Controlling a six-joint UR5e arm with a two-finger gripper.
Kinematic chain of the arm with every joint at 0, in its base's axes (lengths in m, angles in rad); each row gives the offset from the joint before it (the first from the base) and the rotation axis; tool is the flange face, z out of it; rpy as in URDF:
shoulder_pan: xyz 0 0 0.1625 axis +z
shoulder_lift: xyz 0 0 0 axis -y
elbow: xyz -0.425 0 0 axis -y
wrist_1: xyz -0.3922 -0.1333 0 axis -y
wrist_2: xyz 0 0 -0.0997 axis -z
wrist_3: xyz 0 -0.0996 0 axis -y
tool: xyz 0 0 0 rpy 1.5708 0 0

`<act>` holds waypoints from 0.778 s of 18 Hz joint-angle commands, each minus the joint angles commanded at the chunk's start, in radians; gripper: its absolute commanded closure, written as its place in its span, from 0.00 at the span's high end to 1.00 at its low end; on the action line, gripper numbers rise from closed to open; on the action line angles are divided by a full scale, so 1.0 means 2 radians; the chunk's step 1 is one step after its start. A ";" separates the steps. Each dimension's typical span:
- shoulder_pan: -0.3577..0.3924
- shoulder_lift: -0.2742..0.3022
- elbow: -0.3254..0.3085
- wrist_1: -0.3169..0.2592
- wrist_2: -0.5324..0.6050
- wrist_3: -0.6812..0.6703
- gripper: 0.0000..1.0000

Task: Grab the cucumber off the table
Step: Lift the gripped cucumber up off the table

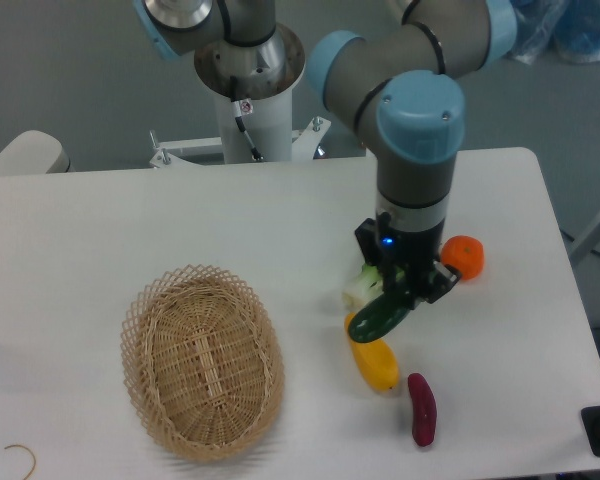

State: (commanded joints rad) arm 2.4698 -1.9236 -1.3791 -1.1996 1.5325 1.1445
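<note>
Robotics lab: pedestal-mounted arm, plain white table, grey floor, toy produce, wicker basket.

even bright light, soft shadows, slightly soft focus

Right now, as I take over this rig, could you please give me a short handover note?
Gripper: shut on the cucumber, which hangs tilted above the yellow vegetable and in front of the bok choy.
Done: the cucumber appears lifted off the table.
Left: nothing but holding it securely.
Nearby: basket to the left, purple sweet potato at the front, an orange beside the arm.
</note>
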 joint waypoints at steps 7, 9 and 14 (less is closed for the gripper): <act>-0.035 0.002 0.003 0.002 0.004 -0.048 0.13; -0.038 0.002 0.002 0.002 0.005 -0.050 0.13; -0.045 0.002 0.002 0.002 0.005 -0.056 0.13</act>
